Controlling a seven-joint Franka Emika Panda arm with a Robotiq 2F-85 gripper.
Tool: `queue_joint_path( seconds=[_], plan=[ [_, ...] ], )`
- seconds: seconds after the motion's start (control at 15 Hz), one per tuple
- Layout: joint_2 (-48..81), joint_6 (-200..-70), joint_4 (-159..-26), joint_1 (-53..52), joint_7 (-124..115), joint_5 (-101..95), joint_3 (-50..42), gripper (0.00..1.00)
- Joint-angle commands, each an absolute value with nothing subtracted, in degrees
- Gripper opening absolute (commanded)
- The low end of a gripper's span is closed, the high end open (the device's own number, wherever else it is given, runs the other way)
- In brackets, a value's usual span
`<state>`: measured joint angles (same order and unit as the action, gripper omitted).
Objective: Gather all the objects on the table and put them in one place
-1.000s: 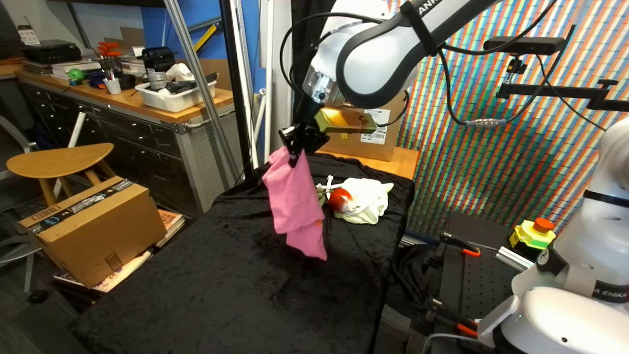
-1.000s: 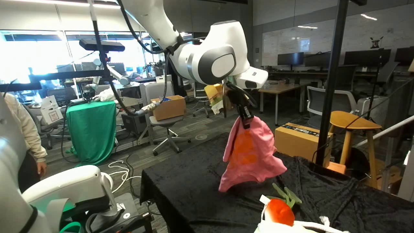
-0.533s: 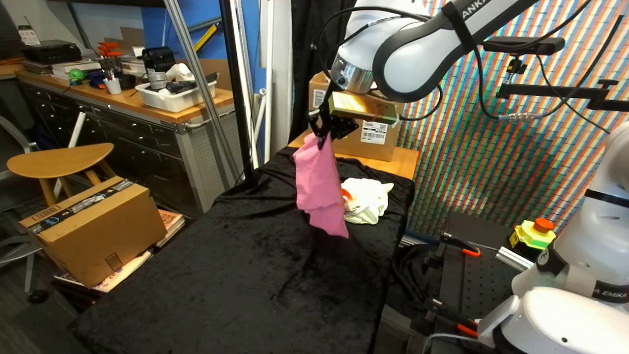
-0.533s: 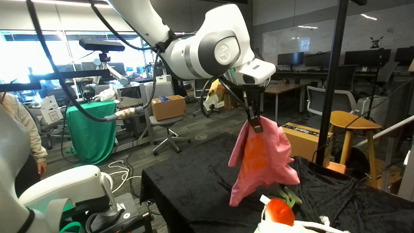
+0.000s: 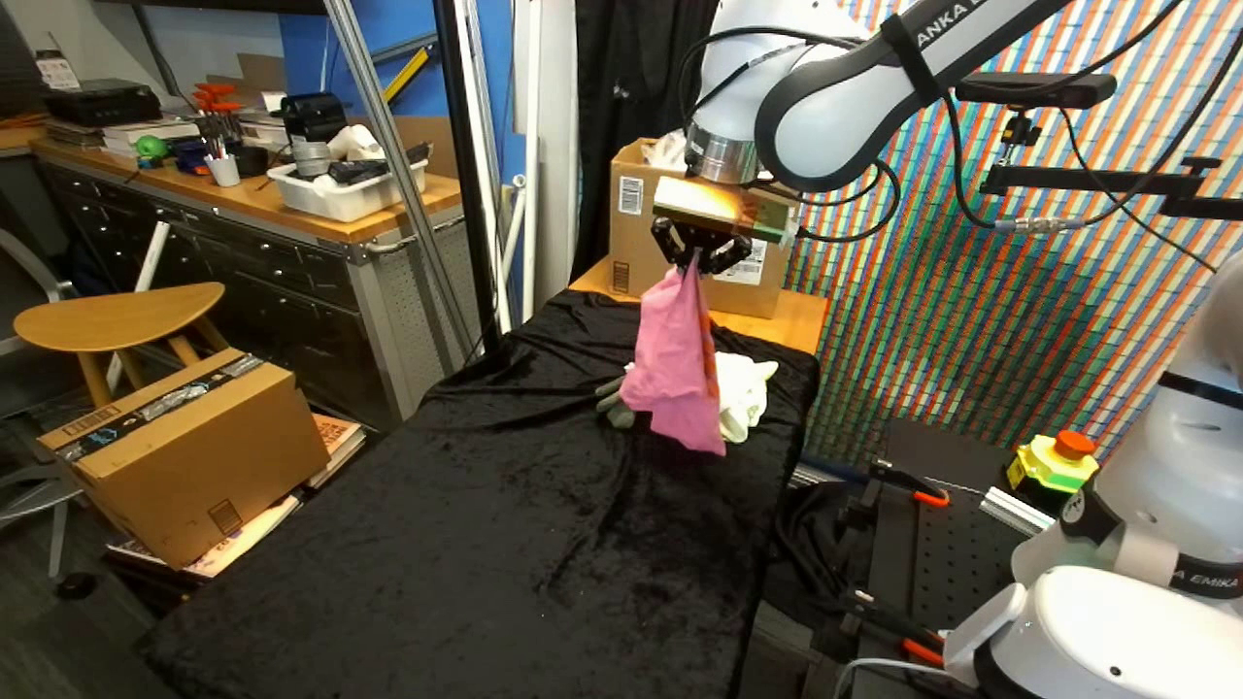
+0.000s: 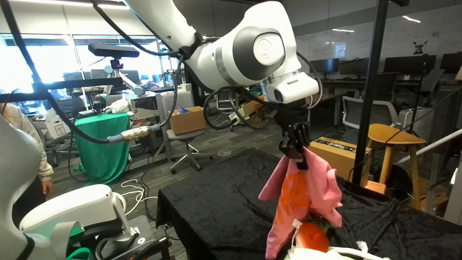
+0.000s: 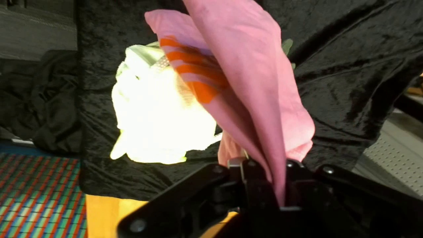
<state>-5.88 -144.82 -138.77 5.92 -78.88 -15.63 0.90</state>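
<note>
Pink cloth (image 6: 305,196), orange print on one face: hangs directly below the gripper (image 5: 693,264), a gathered fold of its top edge pinched between the jaws, which are drawn together on it. Whether its lowest corner clears the black-covered table (image 6: 220,202) cannot be told. Handling, judged: light, limp, not fragile, liable to swing; best held by a bunched edge through several layers and lowered before release.

Pale plush (image 7: 158,112): on the table below the gripper, washed out by glare. Handling, judged: light, squashy, forgiving; take a raised fold from above.

Red plush ball (image 6: 312,236), with white tag (image 6: 296,224): below the gripper, seemingly touching the pale plush. Handling, judged: soft, light, apt to roll; grasp across the middle.

Green leaves (image 5: 619,416): low beneath the gripper, partly behind the pink cloth. Handling, judged: soft flaps, a possible handhold.

White rope (image 6: 346,251): below the gripper and off to its right in an exterior view, only a stretch showing. Handling, judged: light, pliant; pinch one strand crosswise.

Count: gripper, one; pink cloth, one; pale plush, one heap, separate pieces not distinguishable; red plush ball, one; white tag, one; green leaves, at least two showing; white rope, one length, loop form unconfirmed; table, one.
</note>
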Motion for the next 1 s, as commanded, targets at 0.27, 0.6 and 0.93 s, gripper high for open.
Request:
queue_joint_path(
  seconds=[0.27,0.6,0.93],
  plan=[
    [-1.49,-136.71,-133.86,7.5,-93.03,-14.65,-1.44,0.07],
    [3.56,-134.79,-130.04,6.59,-88.11,-6.74,-3.2,0.45],
    [7.35,-131.84,-126.57,5.72,-84.75,-2.41,-3.31,0.83]
  ],
)
